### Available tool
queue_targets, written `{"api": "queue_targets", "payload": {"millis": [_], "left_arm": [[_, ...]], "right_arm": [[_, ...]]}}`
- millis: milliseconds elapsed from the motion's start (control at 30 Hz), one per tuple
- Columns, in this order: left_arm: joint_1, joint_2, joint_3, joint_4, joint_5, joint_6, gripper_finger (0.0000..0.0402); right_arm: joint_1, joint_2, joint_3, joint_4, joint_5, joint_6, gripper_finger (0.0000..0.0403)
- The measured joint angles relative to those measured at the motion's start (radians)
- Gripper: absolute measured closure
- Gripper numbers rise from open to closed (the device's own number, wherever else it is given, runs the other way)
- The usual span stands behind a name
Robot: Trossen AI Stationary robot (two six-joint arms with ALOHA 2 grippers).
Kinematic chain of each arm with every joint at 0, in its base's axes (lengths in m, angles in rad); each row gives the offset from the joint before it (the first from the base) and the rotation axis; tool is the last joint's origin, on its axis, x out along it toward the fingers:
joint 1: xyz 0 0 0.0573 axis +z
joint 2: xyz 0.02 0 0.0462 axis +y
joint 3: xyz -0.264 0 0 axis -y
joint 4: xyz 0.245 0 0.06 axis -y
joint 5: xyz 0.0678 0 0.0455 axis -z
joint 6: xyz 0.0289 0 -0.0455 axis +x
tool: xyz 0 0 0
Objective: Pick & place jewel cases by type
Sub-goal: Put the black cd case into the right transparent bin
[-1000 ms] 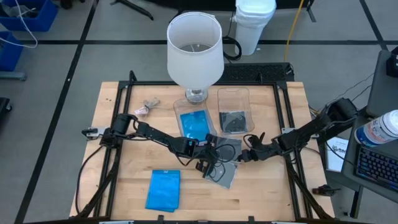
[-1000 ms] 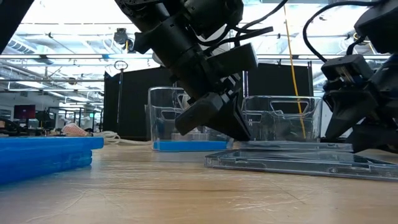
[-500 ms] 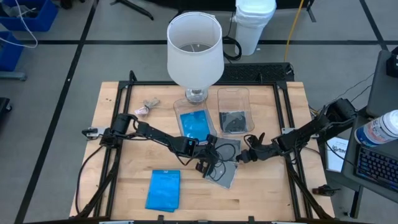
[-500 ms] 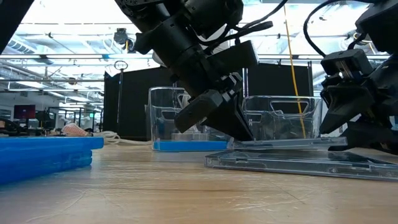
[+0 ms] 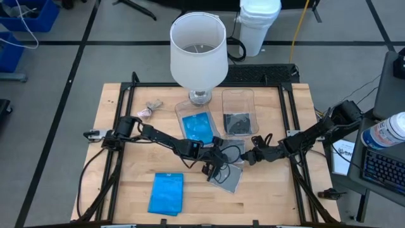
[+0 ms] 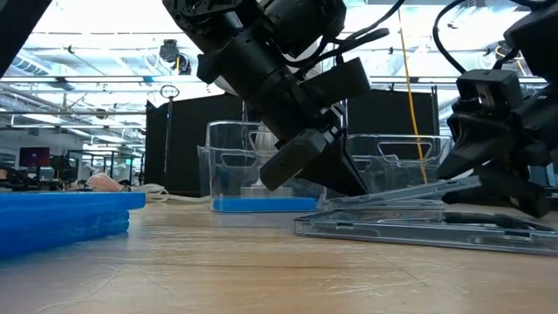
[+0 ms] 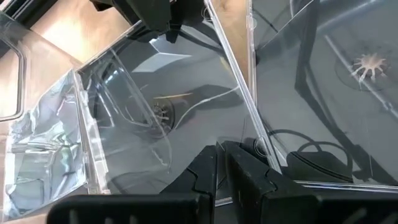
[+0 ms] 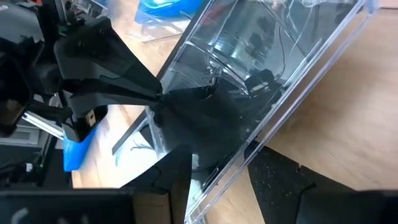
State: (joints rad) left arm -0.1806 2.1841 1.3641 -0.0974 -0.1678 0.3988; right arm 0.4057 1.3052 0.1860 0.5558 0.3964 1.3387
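Near the table's point(image 5: 120, 190) middle, the left gripper point(image 5: 212, 170), nearly shut, seems to pinch the grey jewel case's point(image 5: 229, 176) left edge, while the right gripper point(image 5: 248, 158), part open, straddles its raised opposite edge, equally near.

Two slim black jointed arms, looped black cables trailing — left gripper point(image 5: 212, 168) and right gripper point(image 5: 248, 157) blocky, matte black.
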Motion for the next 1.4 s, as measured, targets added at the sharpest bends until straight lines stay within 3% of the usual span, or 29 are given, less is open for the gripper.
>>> {"api": "queue_targets", "payload": {"millis": [533, 900, 1167, 1300, 1400], "left_arm": [[-0.101, -0.082, -0.012, -0.052, -0.133, 0.052, 0.0357], [-0.224, -0.255, -0.007, -0.048, -0.141, 0.024, 0.0357], [-0.345, -0.368, -0.004, -0.132, -0.142, -0.127, 0.0357], [-0.404, -0.381, -0.003, -0.198, -0.144, -0.199, 0.0357], [-0.44, -0.377, -0.004, -0.253, -0.144, -0.247, 0.0357]], "right_arm": [[0.055, -0.001, 0.0, 0.093, 0.015, -0.147, 0.036], [0.14, -0.004, 0.0, 0.197, 0.079, -0.348, 0.0369], [0.206, -0.024, 0.007, 0.357, 0.07, -0.603, 0.0372], [0.199, -0.12, 0.086, 0.201, 0.04, -0.686, 0.0372], [0.175, -0.227, 0.245, -0.188, 0.025, -0.732, 0.0372]]}}
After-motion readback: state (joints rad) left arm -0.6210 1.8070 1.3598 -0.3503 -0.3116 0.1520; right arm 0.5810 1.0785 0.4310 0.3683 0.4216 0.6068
